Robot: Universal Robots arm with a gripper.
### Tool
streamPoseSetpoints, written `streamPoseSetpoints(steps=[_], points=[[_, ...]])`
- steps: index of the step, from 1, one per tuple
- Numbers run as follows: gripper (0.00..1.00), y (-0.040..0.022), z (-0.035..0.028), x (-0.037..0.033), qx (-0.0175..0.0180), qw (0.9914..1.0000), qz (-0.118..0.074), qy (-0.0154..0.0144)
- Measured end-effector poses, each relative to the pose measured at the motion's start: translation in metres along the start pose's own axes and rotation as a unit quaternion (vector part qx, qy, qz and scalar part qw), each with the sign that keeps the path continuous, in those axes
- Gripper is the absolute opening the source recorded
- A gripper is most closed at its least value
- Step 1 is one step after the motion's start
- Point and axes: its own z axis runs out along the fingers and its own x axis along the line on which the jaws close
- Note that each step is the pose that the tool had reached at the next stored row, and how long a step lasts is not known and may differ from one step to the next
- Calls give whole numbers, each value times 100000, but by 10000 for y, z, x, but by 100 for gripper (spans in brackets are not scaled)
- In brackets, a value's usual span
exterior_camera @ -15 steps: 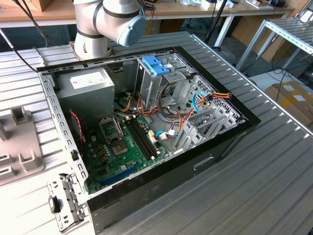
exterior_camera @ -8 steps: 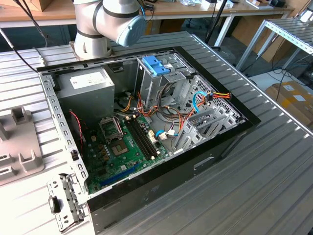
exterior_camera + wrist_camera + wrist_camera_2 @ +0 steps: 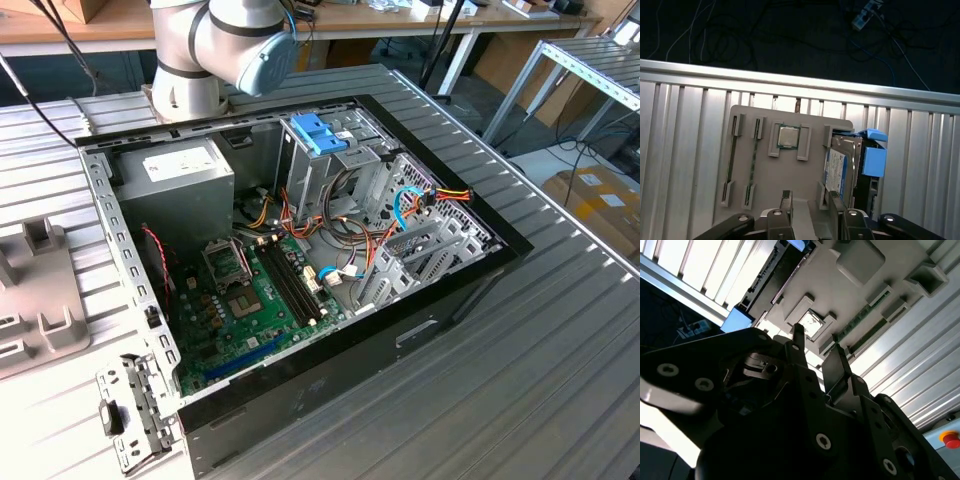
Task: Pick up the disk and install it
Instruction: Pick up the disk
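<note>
We see an open case [image 3: 400, 370] on the table [image 3: 540, 400] in the exterior view, its motherboard [image 3: 235, 310] inside, the power supply [image 3: 180, 185] at eleven o'clock from that and a blue latch [image 3: 318, 133] at one o'clock. A bracket [image 3: 130, 410] lies at the case's eight o'clock. In the first wrist view a chip [image 3: 787, 136] sits in a grey tray [image 3: 775, 180].

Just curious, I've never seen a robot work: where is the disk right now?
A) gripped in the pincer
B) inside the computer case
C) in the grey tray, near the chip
C: in the first wrist view the disk sits in the tray near the chip, and the open pincer holds nothing.
</note>
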Motion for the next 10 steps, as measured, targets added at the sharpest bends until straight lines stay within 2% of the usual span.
streamPoseSetpoints(steps=[10], points=[[42,-5,17,-104,-3,100000,-3,2]])
